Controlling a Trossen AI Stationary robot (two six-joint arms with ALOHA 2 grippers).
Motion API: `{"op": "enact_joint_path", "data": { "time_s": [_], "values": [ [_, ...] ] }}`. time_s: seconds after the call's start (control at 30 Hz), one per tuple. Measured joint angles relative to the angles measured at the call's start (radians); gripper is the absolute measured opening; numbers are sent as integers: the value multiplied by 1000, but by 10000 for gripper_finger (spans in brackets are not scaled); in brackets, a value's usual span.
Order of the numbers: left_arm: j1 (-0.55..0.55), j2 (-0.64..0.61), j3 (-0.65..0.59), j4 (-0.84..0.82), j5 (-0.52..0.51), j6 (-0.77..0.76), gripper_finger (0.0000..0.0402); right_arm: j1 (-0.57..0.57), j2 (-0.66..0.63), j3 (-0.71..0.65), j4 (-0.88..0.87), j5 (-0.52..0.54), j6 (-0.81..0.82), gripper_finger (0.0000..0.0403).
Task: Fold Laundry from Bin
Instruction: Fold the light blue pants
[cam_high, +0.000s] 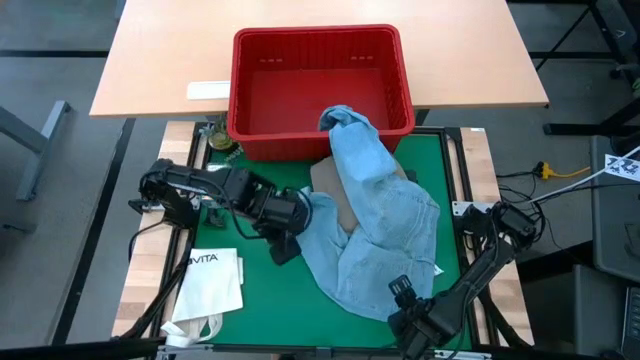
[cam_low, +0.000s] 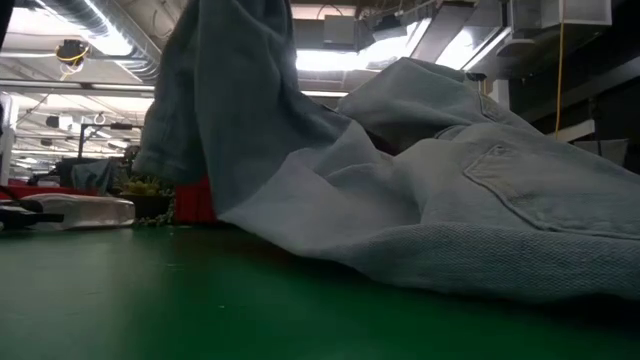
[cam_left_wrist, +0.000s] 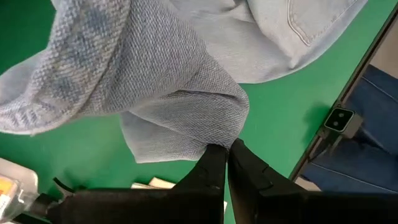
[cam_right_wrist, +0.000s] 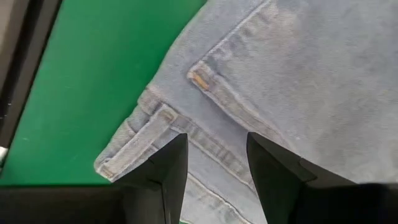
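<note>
A green mat (cam_high: 260, 280) carries light blue jeans (cam_high: 385, 240), a white bag (cam_high: 212, 280) and the red bin (cam_high: 320, 85).

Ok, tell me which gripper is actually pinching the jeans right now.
The left gripper: its fingers are shut on a fold of the light blue jeans. The right gripper stands open over the waistband, gripping nothing.

The left arm reaches in from the left edge of the green mat (cam_high: 250, 270), its left gripper (cam_left_wrist: 228, 148) pinched tight on a fold of the light blue denim jeans (cam_high: 375, 230). The right arm bends at the mat's near right corner, right gripper (cam_right_wrist: 216, 155) parted above the jeans' waistband
</note>
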Motion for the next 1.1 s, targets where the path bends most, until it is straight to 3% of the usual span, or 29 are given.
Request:
{"op": "enact_joint_path", "data": {
  "time_s": [0.13,0.3,0.53,0.8,1.1],
  "values": [
    [-55,-1,-12,-1,-50,-51,0,0,0,-69,73,-15,16,165],
    [-114,-1,-52,0,-58,-103,0,0,-3,-199,209,-135,36,165],
    [-176,-2,-130,0,-45,-179,0,3,-6,-254,179,-318,87,165],
    [-232,-2,-234,2,59,-259,0,42,1,-259,140,-605,90,165],
    [-299,-2,-379,3,243,-363,11,104,2,-260,122,-646,112,165]
  ]
}}
